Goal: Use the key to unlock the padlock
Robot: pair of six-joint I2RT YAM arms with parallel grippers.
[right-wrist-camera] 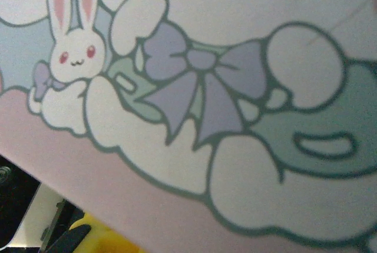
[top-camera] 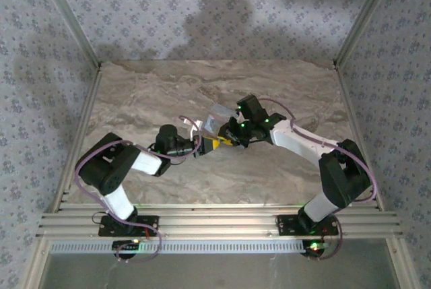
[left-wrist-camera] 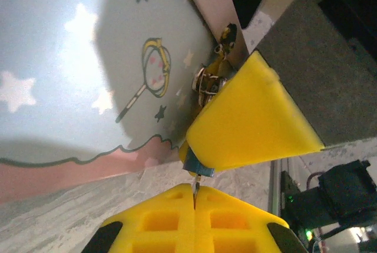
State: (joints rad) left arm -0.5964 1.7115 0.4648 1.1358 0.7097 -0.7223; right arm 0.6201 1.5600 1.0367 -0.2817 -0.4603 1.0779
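While left end effector point(left-wrist-camera: 194, 201) pinches key point(left-wrist-camera: 194, 187), padlock point(left-wrist-camera: 198, 170) touching, tin point(left-wrist-camera: 70, 58) behind

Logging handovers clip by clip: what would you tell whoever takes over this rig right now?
Left end effector: shut on a thin metal blade, apparently the key, its tip at the padlock.
Right end effector: appears shut on the small bluish padlock at its yellow fingertip; the grip is partly hidden.
The tin sits close behind both, with a key ring beside it.
Done: both pieces gripped, key tip at the padlock.
Left: seat the key, turn it, free the shackle. Whether the key is already inserted cannot be told.
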